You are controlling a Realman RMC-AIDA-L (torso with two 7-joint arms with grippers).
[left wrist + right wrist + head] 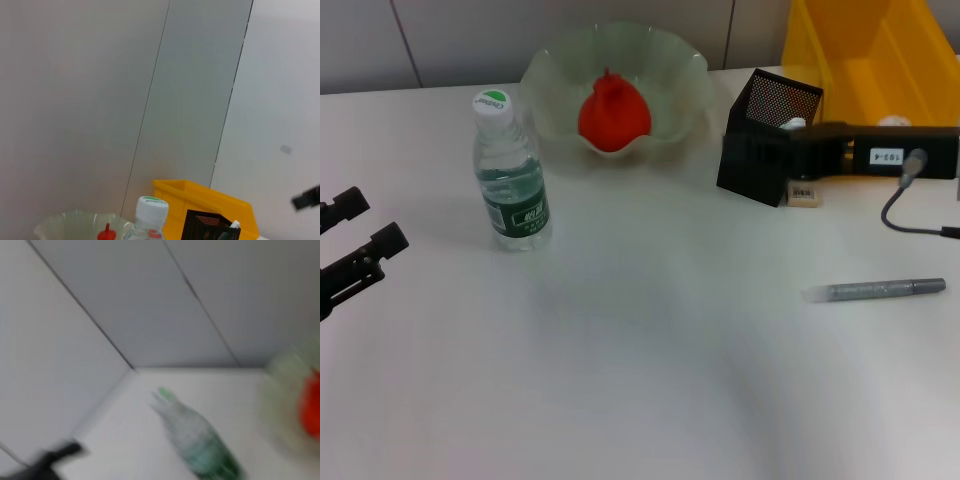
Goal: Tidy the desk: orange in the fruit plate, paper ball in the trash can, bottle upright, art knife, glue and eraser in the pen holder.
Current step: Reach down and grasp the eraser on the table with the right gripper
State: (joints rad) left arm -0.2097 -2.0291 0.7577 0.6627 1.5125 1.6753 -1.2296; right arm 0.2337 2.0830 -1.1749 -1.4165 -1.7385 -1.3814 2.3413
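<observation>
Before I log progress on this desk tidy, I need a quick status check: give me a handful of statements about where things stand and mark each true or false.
1. The orange sits inside the fruit plate. True.
2. The bottle lies on its side. False: it stands upright, cap on top, in front of the fruit plate.
3. The eraser is inside the pen holder. False: it lies on the table at the holder's base.
4. The right gripper is at the pen holder, in front of the trash can. True.
5. The left gripper holds the grey pen-like tool. False: that tool lies alone on the table on the right; the left gripper is open at the left edge.
</observation>
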